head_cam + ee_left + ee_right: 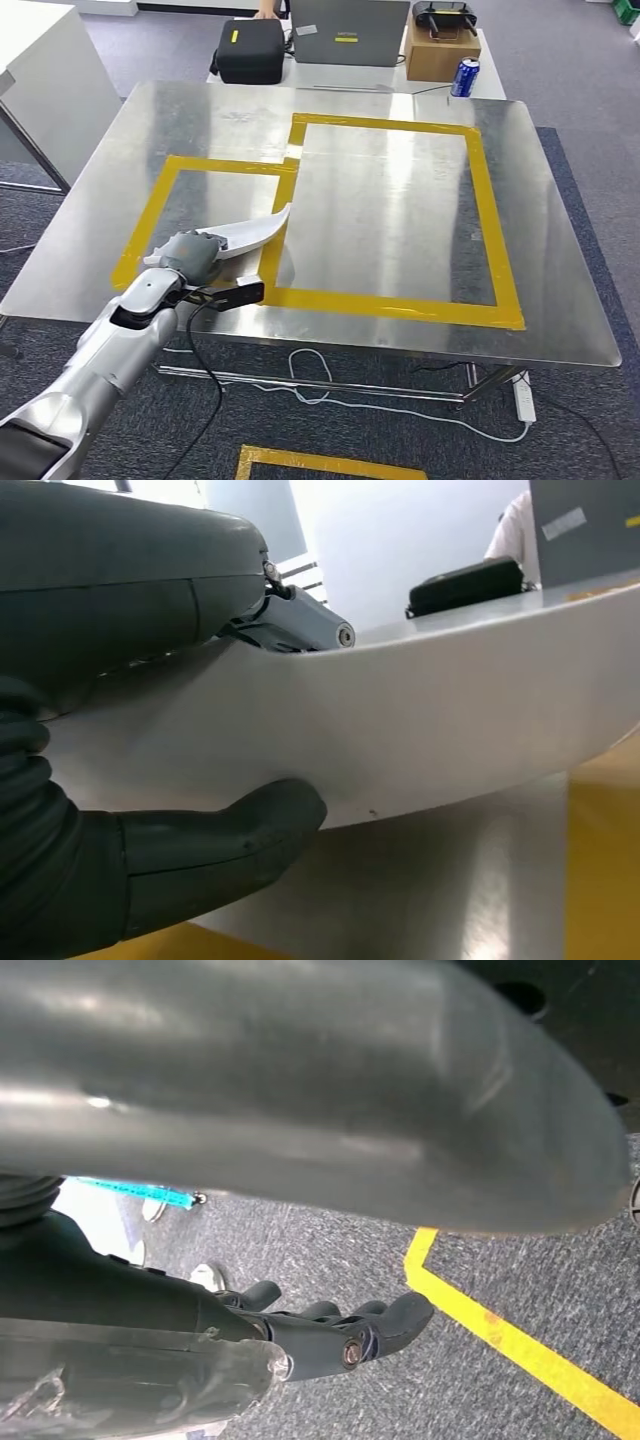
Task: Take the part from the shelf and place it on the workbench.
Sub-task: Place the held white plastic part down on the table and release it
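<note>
A long, curved white part (253, 232) hangs low over the steel workbench (377, 200), across the yellow tape (275, 250) that divides the small marked rectangle from the large one. My left hand (192, 257) grips its near end. In the left wrist view the thumb (219, 845) presses under the part (453, 710) and the fingers (136, 590) lie over it. Whether the part touches the steel I cannot tell. My right hand (302, 1190) hangs over the grey carpet, its fingers (377, 1330) stretched out with nothing in them.
Behind the bench a second table carries a black case (251, 50), a laptop (349, 32), a cardboard box (442, 50) and a blue can (465, 77). A person's hand (266, 12) is at the far edge. A white table (38, 70) stands left. Cables (317, 390) lie below.
</note>
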You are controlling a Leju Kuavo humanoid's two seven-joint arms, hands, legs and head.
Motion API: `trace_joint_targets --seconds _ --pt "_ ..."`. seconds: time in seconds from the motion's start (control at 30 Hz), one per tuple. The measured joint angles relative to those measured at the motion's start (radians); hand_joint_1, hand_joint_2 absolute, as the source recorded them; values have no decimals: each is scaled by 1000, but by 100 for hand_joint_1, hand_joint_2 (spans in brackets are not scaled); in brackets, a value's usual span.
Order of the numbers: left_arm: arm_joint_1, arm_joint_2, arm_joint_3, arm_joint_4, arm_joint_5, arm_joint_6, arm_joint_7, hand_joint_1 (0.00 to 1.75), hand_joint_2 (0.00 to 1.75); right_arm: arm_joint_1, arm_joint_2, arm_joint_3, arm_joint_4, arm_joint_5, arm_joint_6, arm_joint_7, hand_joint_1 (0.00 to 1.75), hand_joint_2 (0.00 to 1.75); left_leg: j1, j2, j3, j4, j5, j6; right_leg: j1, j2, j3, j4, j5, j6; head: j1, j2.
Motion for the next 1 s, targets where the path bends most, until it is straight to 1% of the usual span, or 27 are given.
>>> trace_joint_targets --seconds 0.03,0.2,0.4,0.53,0.6,0.67,0.73,0.8,0.83,0.87,0.9,0.93,1.0 --pt "-3 -5 -10 7 -1 -1 4 0 175 -1 0 0 0 1 1 0 0 0 0 0 0 -1 0 0 0 0 0 0 0 0 0 0" --pt "-4 -22 -42 33 13 23 12 0 175 -1 0 -1 0 4 3 5 0 0 1 0 0 -1 2 -2 0 0 -1 1 0 0 0 0" --pt "-4 -27 -48 35 66 42 3 0 175 0 0 -3 0 6 6 10 0 0 1 0 0 -1 2 -3 1 0 -1 2 0 0 0 0" --pt "-5 -27 -48 34 75 46 2 0 0 1 0 -7 0 6 6 11 0 0 1 0 0 -1 2 -3 1 0 -1 2 0 0 0 0" --pt "-1 -30 -43 29 116 53 -16 0 0 1 0 -9 0 6 6 11 0 0 1 0 0 -1 2 -3 1 0 -1 2 0 0 0 0" --pt "15 -44 -21 3 246 40 -77 0 0 2 0 -11 0 5 6 9 0 0 1 0 0 -1 2 -3 1 0 -1 2 0 0 0 0" --pt "44 -68 18 -53 464 -26 -169 0 0 4 0 -16 0 5 6 2 0 0 1 0 0 -1 2 -3 1 0 -1 2 0 0 0 0" --pt "77 -98 73 -138 765 -148 -256 0 0 5 0 -24 0 7 8 -6 0 0 1 0 0 -1 2 -3 1 1 -1 2 0 0 0 0" --pt "94 -113 107 -188 929 -209 -282 0 0 6 0 -27 0 9 9 -9 0 0 1 0 0 -1 1 -3 1 1 -1 2 0 0 0 0" --pt "108 -128 145 -241 1088 -260 -296 0 0 8 0 -31 0 12 11 -12 0 0 1 1 0 -1 1 -3 1 1 -1 2 0 0 0 0" --pt "118 -142 180 -288 1215 -291 -296 0 0 9 0 -33 0 13 12 -14 0 0 1 1 0 -1 1 -3 1 1 -1 2 0 -1 0 0" --pt "124 -153 213 -330 1304 -307 -292 0 0 9 0 -34 0 15 12 -15 0 0 1 1 0 -1 1 -3 1 1 -1 2 -1 -1 0 0" --pt "134 -169 271 -398 1385 -305 -286 0 0 10 0 -35 0 17 13 -14 0 0 1 1 0 -1 0 -3 1 1 -1 2 -1 -1 0 0"
